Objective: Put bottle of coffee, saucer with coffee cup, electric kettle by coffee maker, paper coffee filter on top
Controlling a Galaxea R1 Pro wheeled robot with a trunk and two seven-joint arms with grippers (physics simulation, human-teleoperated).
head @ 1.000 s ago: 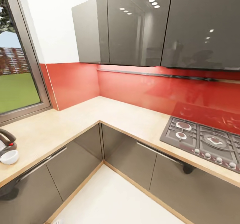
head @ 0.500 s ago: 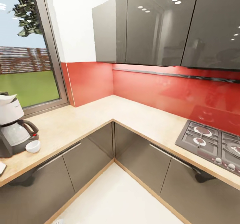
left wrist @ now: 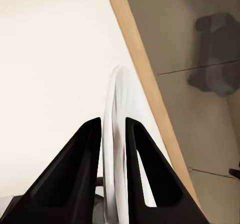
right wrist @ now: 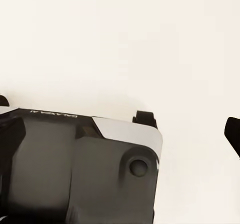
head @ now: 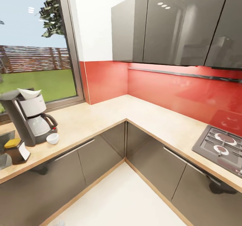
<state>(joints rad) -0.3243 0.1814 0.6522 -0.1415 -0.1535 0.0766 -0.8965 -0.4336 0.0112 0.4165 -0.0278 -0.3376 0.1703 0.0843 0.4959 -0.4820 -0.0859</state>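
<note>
An L-shaped kitchen desk (head: pixel 101 118) carries the coffee maker (head: pixel 30 117) at far left, a paper filter (head: pixel 29 93) on top and the coffee cup (head: pixel 52 138) just beside it. Some upside-down writing is legible in the right wrist view. The camera has swung left, bringing them fully into view. The left end effector (left wrist: pixel 114 126) is clamped on the white saucer (left wrist: pixel 116 109). The right end effector is open.

The grey gas hob (head: pixel 220 148) runs off the head view's right edge; a yellow-topped dark box (head: pixel 15 150) at the beige countertop's (head: pixel 101 118) left end is too blurred to identify
</note>
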